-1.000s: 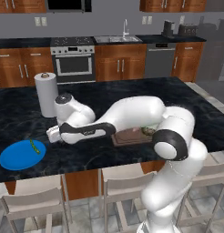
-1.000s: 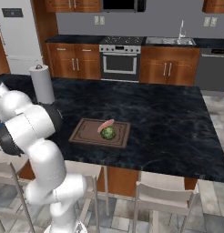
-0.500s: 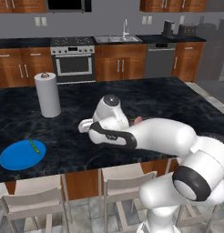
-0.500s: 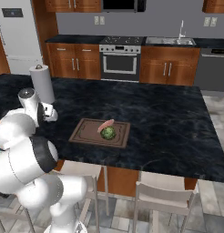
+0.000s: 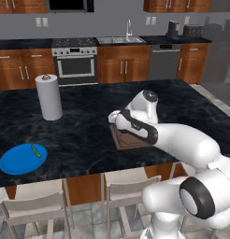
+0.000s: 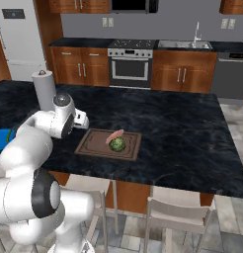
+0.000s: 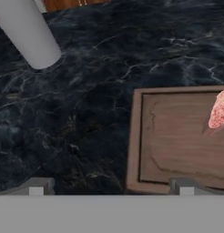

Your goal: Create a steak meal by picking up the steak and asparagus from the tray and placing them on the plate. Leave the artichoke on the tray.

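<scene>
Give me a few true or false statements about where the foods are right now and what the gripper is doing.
1. The asparagus lies on the blue plate. True.
2. The steak is on the plate. False: it is on the wooden tray, beside the artichoke.
3. The gripper holds the artichoke. False: it is open and empty, over the tray's edge.
4. A paper towel roll stands on the counter. True.
5. The artichoke sits on the tray. True.
</scene>
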Robot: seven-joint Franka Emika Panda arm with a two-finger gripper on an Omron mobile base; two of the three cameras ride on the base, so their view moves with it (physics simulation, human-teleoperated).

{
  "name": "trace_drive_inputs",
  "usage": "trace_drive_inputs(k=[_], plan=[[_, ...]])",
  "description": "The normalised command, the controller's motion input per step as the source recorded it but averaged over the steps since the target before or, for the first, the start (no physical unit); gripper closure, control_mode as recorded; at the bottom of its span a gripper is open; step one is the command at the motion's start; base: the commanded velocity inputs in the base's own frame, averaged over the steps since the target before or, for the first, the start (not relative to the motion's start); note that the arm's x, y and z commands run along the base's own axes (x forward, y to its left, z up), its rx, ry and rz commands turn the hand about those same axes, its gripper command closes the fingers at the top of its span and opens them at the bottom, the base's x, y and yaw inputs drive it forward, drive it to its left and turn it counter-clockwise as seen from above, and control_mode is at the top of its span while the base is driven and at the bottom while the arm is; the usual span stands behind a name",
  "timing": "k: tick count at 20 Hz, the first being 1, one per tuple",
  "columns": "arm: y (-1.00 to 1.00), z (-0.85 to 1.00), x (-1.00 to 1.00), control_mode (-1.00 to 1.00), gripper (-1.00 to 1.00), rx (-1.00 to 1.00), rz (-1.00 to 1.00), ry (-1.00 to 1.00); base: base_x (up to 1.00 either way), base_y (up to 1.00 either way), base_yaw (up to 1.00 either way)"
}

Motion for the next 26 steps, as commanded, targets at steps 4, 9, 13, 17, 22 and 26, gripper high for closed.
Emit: trace_drive_inputs(k=[4, 9, 13, 17, 22, 26], plan=[[-0.92, 0.1, 0.28, -1.0, -1.0, 0.0, -0.11, 0.11, 0.0, 0.0, 0.0], [-0.82, 0.03, 0.25, -1.0, -1.0, -0.02, -0.1, 0.12, 0.0, 0.0, 0.0], [-0.76, 0.0, 0.13, -1.0, -1.0, -0.04, -0.1, 0.11, 0.0, 0.0, 0.0], [-0.53, -0.04, 0.11, -1.0, -1.0, -0.06, -0.1, 0.13, 0.0, 0.0, 0.0], [-0.07, -0.28, 0.18, -1.0, -1.0, -0.04, -0.03, 0.07, 0.0, 0.0, 0.0], [0.0, -0.36, 0.18, -1.0, -1.0, 0.0, 0.0, 0.0, 0.0, 0.0, 0.0]])
